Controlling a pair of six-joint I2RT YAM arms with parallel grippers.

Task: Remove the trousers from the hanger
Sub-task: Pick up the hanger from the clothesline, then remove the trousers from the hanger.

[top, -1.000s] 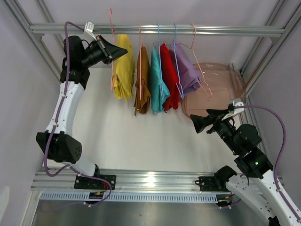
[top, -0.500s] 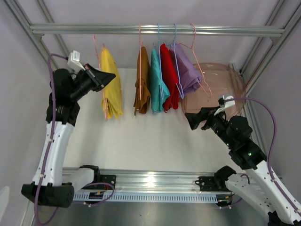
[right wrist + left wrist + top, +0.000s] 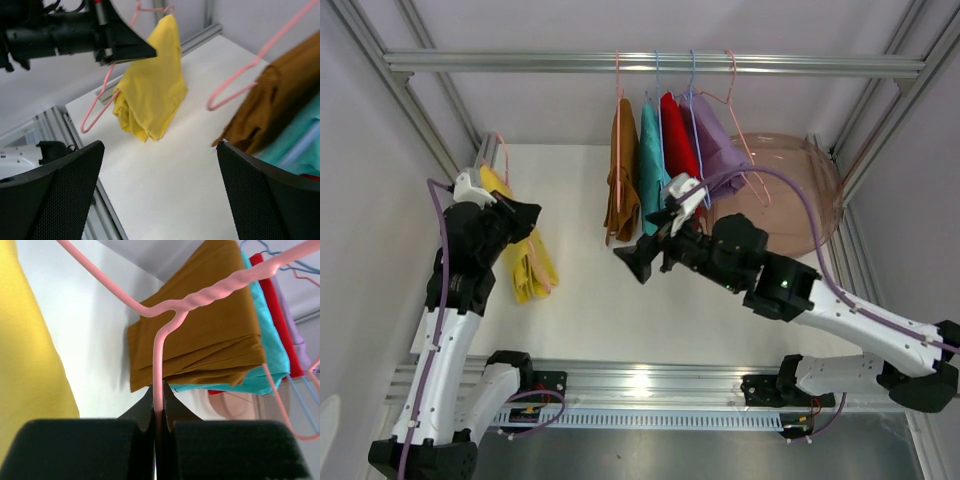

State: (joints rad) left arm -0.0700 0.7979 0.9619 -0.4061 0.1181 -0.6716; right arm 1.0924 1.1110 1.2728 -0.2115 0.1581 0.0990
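Left gripper [image 3: 157,412] clamped on the pink hanger [image 3: 159,360] bearing the yellow trousers [image 3: 532,268].
They hang low at the table's [image 3: 600,305] left, away from the rail [image 3: 800,65]; the right gripper [image 3: 632,262], jaws wide apart and empty, hovers near the brown trousers [image 3: 622,195].

white arm shells [image 3: 445,330], chunky black joints [image 3: 470,245]; purple cables [image 3: 765,169] snaking all over both arms, black mesh-looking fingers [image 3: 50,195]

A pinkish translucent round tub [image 3: 790,185] sits at two o'clock on the white table [image 3: 590,300], beneath a metal rail [image 3: 520,62].
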